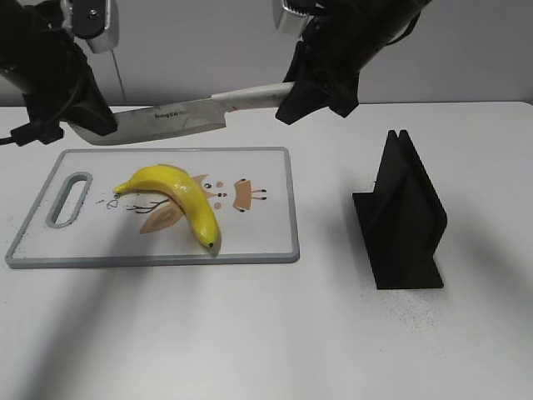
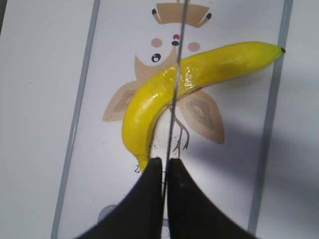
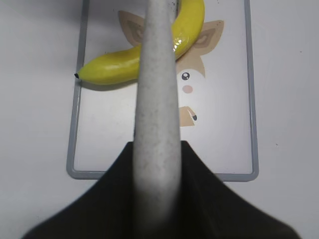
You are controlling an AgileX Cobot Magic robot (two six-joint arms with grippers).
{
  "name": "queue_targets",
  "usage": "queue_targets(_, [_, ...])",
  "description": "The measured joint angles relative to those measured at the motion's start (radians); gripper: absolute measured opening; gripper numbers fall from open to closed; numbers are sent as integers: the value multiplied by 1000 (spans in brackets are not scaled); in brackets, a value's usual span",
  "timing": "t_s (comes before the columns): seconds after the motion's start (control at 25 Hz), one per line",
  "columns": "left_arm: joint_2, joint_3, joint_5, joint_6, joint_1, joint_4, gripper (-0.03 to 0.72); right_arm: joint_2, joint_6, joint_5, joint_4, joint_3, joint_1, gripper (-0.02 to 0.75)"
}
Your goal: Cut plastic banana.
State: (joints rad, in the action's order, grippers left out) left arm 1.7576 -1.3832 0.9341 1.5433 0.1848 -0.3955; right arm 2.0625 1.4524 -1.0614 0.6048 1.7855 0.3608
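A yellow plastic banana (image 1: 179,196) lies whole on a white cutting board (image 1: 266,242) with a grey rim and a deer print. A knife (image 1: 175,119) with a grey-white handle hangs level in the air above the board's far edge. My right gripper (image 1: 293,93) is shut on the knife handle (image 3: 157,114). My left gripper (image 1: 104,129) is shut on the blade tip; the blade shows edge-on (image 2: 175,89) over the banana (image 2: 199,74) in the left wrist view. The banana also shows in the right wrist view (image 3: 117,67).
A black knife stand (image 1: 404,217) stands on the white table to the right of the board. The board's handle slot (image 1: 71,198) is at its left end. The table's back edge meets a grey wall.
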Motion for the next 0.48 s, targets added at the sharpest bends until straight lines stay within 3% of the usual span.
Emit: queue_targets(0.48, [148, -1, -46, 2, 1, -26, 8, 118, -11, 50, -50, 4, -1, 165])
